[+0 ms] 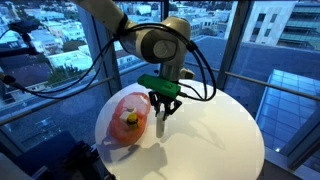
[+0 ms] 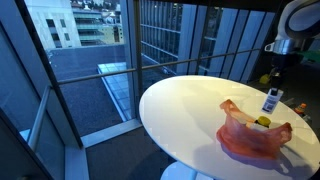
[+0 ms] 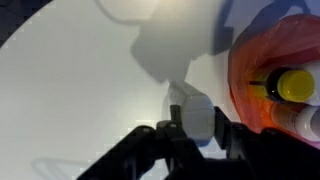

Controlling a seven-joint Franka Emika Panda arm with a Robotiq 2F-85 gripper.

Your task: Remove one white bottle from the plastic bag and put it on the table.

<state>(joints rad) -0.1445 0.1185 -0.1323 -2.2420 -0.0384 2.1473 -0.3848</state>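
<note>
My gripper (image 1: 161, 113) is shut on a white bottle (image 1: 160, 125) and holds it upright well above the round white table (image 1: 215, 140), right beside the red plastic bag (image 1: 125, 118). In the wrist view the white bottle (image 3: 193, 116) sits between the black fingers (image 3: 193, 130). The red bag (image 3: 262, 75) lies to the right with a yellow-capped bottle (image 3: 295, 85) inside. In an exterior view the white bottle (image 2: 271, 100) hangs behind the red bag (image 2: 252, 135), with the gripper (image 2: 275, 80) above it.
The round table stands next to large windows (image 2: 170, 40) with a city view. A second white bottle end (image 3: 310, 122) shows in the bag. Open tabletop spreads to the side away from the bag (image 1: 225, 125).
</note>
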